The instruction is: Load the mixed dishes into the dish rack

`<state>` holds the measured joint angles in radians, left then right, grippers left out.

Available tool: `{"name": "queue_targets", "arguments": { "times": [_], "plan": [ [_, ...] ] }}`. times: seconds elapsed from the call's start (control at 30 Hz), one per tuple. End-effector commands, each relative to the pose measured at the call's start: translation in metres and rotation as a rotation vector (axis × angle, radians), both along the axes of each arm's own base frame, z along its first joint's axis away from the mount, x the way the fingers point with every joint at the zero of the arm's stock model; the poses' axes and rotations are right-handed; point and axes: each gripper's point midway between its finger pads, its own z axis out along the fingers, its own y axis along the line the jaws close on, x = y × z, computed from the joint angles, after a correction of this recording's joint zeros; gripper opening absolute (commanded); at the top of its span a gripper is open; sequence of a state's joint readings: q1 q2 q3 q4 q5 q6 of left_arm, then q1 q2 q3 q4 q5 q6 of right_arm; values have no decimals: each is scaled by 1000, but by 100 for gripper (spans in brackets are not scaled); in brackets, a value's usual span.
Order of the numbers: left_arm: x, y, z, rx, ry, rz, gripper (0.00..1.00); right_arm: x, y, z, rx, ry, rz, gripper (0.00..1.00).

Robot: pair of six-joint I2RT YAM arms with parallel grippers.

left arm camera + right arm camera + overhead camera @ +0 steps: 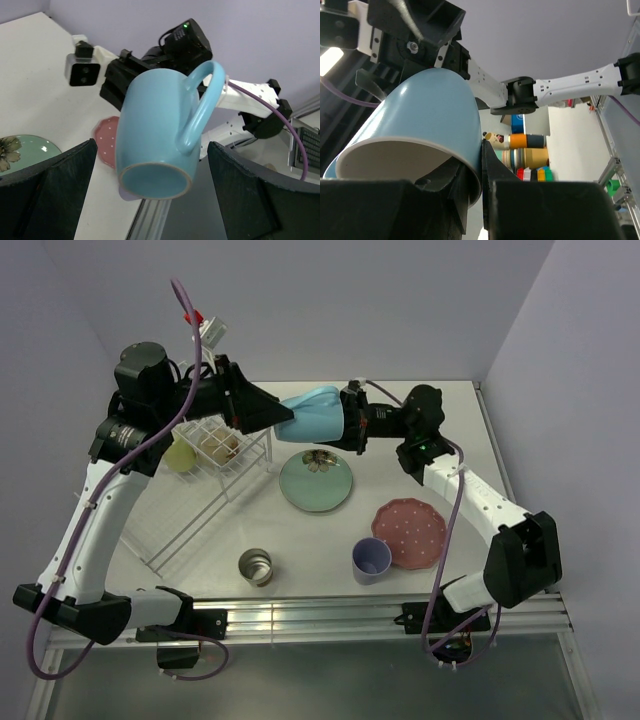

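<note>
1. The jaws of the right gripper [347, 421] were pinched on the rim of the light blue mug [315, 412]. In the right wrist view one finger sat inside the mouth and the other lay against the outer wall.
2. The jaws of the left gripper [283, 420] stood fully spread. In the left wrist view the mug's base lay between the two fingers [50, 185], with a clear gap on each side and no contact.
3. The mug lay on its side in the air between the two grippers, above the table [300, 540]. Its base faced the left jaws and its mouth faced the right jaws.
4. Directly below the right jaws, the mint-green flower plate [317, 481] lay flat on the table.
5. Nearer the arm bases than the right jaws, the pink white-dotted plate [410, 530] lay flat, with the lavender cup [371, 560] upright just beside it.
6. Well apart from both jaws, the small shiny metal cup [256, 566] stood near the front edge.
7. Under and behind the left jaws stood the dish rack [215, 495]. The yellow mug [181, 455] and the cream bowl [218, 448] sat in its raised tier.
</note>
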<state>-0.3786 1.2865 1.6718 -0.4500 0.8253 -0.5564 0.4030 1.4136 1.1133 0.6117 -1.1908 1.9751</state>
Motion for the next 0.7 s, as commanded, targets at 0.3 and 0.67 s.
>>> {"name": "queue_targets", "arguments": {
  "times": [0.3, 0.67],
  "plan": [
    [-41, -13, 3, -22, -75, -214, 99, -9, 2, 51, 118, 68, 82, 0],
    [-33, -18, -3, -7, -68, -193, 98, -8, 10, 57, 158, 84, 101, 0]
  ]
}}
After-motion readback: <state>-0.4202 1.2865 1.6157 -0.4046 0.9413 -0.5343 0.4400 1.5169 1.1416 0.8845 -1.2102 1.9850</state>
